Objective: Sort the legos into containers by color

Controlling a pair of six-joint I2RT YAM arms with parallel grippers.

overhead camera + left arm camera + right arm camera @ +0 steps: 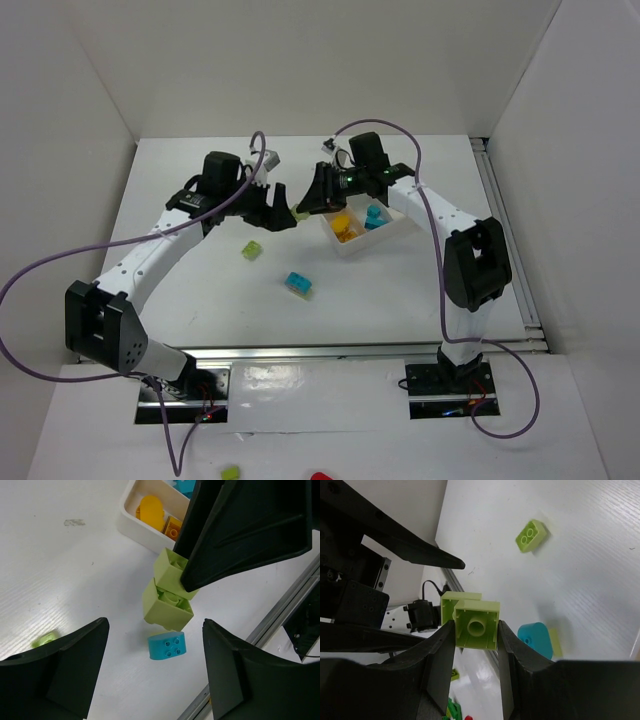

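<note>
The white three-compartment plastic tray [129, 520] is already holding orange-yellow studded pieces [343, 228] in one compartment and cyan-blue bricks [375, 216] in the next. The right arm is covering the rest of the tray, so I cannot tell what the third compartment is holding. No lime green is showing in it, so the job looks to be somewhere past halfway. The right gripper [476, 635] is clenching a pair of lime green plastic bricks stuck together [169, 592], hanging them just off the tray's left end, above the table. The left gripper [282, 212] is closing, jaws wide and grasping nothing, just beside that pair. A loose lime green brick [251, 250] and a cyan rounded piece [297, 284] are lying on the table, left of and nearer than the tray, waiting for sorting. Both arms are crowding the tray's left end, so each risks fouling the other.
</note>
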